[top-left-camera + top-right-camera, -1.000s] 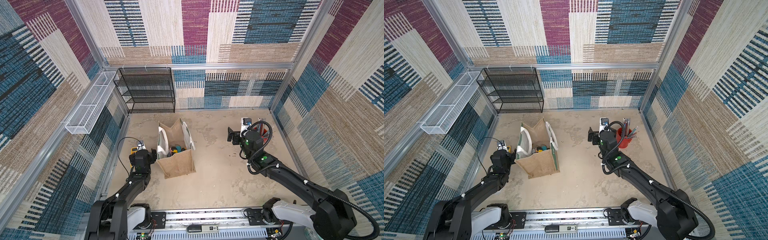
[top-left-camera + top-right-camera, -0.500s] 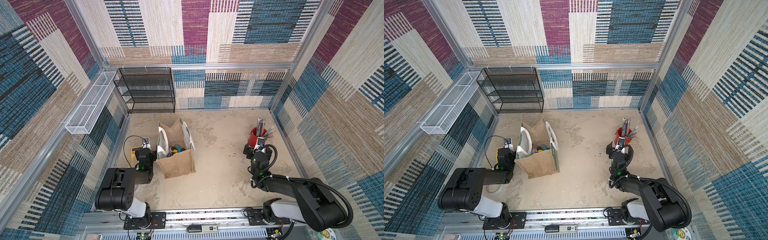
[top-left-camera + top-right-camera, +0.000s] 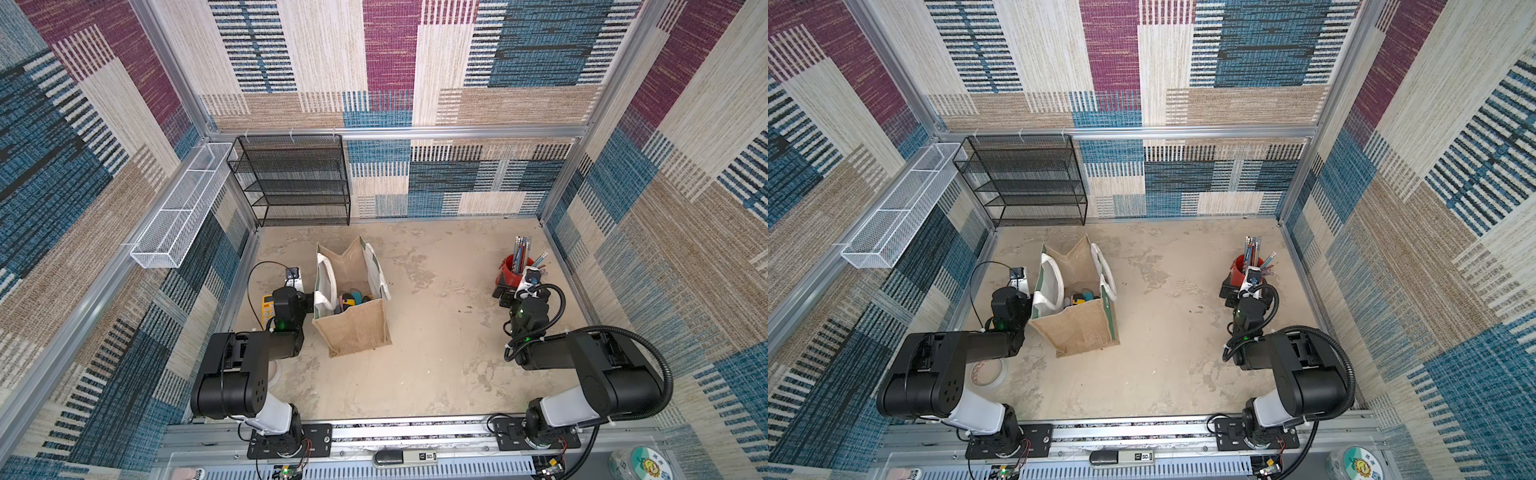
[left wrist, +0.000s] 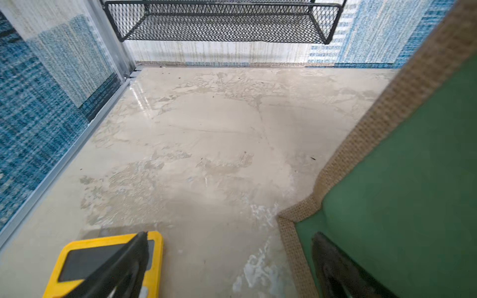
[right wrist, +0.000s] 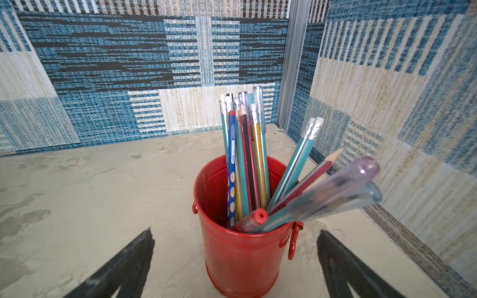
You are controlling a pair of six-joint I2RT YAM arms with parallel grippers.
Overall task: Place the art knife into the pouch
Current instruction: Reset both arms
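The pouch (image 3: 353, 328) (image 3: 1077, 332), a tan jute tote with white rope handles, stands upright and open at centre left. Several small items lie inside; I cannot pick out the art knife among them. My left gripper (image 3: 291, 296) (image 4: 231, 236) is low beside the pouch's green face (image 4: 413, 180), open and holding nothing. One finger is over a yellow calculator (image 4: 77, 247), the other against the green face. My right gripper (image 3: 517, 293) (image 5: 236, 232) is open and holding nothing, with a red pencil bucket (image 5: 240, 252) just ahead between its spread fingers.
The red bucket (image 3: 510, 272), full of pencils and pens, stands near the right wall. A black mesh rack (image 3: 297, 178) is at the back left, with a white wire basket (image 3: 178, 208) on the left wall. A tape roll (image 3: 988, 374) lies by the left arm's base.
Both arms have shifted at the elbows. The right gripper has moved from just left of the red bucket to right in front of it. The left gripper stays by the pouch.
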